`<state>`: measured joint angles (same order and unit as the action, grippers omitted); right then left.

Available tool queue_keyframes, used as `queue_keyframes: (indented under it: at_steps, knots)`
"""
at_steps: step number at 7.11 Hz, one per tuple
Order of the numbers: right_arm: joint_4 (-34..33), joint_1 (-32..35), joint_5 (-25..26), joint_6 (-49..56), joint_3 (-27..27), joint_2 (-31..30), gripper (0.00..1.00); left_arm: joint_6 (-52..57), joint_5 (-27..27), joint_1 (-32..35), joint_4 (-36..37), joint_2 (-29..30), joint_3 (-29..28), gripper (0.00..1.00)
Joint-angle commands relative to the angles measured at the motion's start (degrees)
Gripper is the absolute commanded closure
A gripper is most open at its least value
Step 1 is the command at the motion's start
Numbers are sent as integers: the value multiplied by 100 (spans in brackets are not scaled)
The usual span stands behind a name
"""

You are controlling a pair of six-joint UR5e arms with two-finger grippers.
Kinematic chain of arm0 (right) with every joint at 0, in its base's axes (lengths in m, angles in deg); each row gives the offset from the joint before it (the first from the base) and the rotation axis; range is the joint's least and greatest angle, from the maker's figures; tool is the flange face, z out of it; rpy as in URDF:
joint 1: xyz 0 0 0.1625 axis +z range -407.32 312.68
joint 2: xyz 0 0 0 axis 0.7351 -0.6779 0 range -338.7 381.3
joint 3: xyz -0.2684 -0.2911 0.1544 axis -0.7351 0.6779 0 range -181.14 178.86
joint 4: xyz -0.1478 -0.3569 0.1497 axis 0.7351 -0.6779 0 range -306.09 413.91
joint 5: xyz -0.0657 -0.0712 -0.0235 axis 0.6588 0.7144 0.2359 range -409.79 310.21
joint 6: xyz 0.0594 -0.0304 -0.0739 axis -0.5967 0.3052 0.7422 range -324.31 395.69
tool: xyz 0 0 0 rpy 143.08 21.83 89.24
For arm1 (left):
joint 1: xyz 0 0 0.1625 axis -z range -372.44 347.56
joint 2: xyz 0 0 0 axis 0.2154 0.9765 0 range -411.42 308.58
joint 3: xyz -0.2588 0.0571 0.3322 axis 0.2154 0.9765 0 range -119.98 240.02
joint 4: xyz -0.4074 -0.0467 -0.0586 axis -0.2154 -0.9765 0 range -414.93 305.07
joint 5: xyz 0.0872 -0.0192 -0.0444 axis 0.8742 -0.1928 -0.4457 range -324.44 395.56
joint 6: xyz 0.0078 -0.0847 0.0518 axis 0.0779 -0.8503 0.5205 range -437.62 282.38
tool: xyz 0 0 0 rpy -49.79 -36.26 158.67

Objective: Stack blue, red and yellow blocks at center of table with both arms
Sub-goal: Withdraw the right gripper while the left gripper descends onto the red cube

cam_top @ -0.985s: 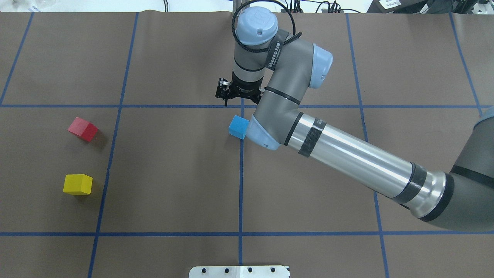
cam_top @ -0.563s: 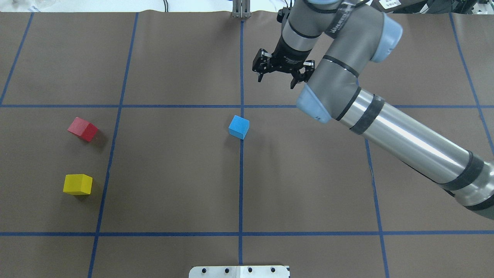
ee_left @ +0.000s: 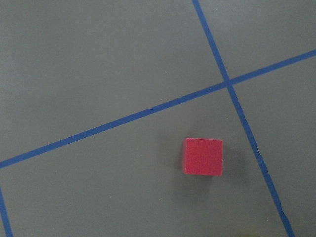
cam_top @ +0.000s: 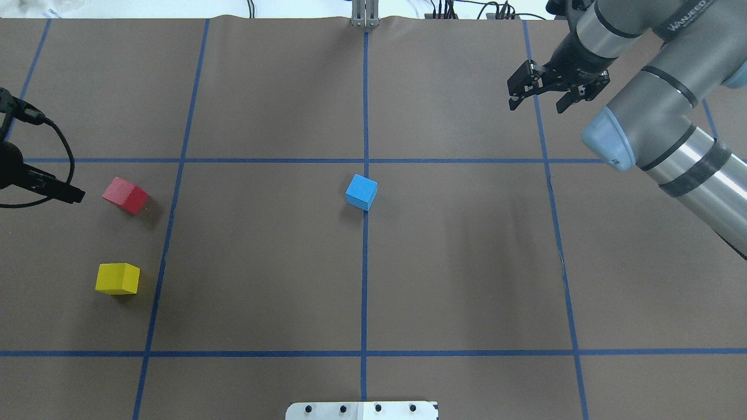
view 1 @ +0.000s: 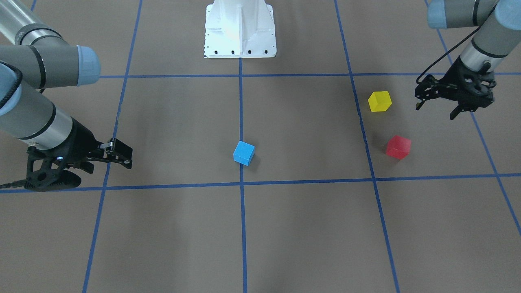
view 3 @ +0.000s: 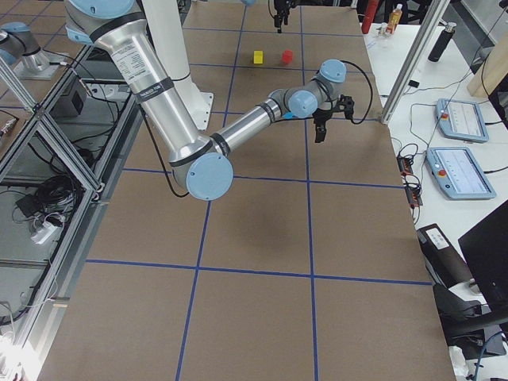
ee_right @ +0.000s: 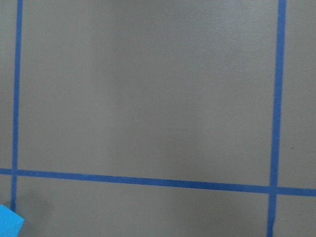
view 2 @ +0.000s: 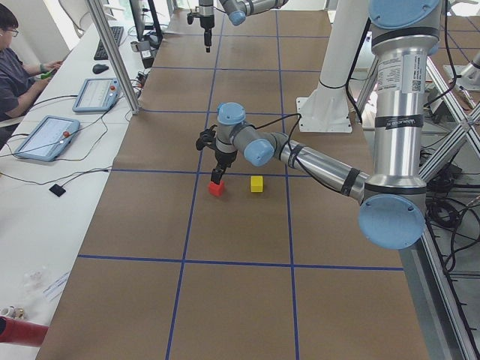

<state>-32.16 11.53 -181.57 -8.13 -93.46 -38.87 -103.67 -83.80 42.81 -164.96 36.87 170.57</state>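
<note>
The blue block sits alone at the table's centre, also in the front view and at the bottom left corner of the right wrist view. The red block and the yellow block lie at the left. My left gripper is open and empty, raised beside the red block and the yellow block. The left wrist view shows the red block below. My right gripper is open and empty at the far right, well away from the blue block.
The white robot base plate sits at the near edge. Blue tape lines divide the brown table cover. An operator and tablets are beside the table's far side.
My right arm has swung from over the blue block to the far right, gripper open. The blue block stays at the centre. My left gripper has come in at the left by the red block.
</note>
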Motion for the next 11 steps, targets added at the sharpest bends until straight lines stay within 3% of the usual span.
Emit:
queue_keyframes:
  at_steps: [1,5,10,11]
  knots:
    - [3,48,11,164,-40,-179,0,-269,115,-312,-651,292,-717,1]
    - [3,13,20,164,4,-188,0,-428,167,-453,-642,846,-1306,1]
    - [-6,48,3,164,-40,-206,1,-384,282,-462,-677,1050,-1756,1]
    - [-6,57,3,164,-83,-267,0,-384,282,-532,-669,1059,-1791,7]
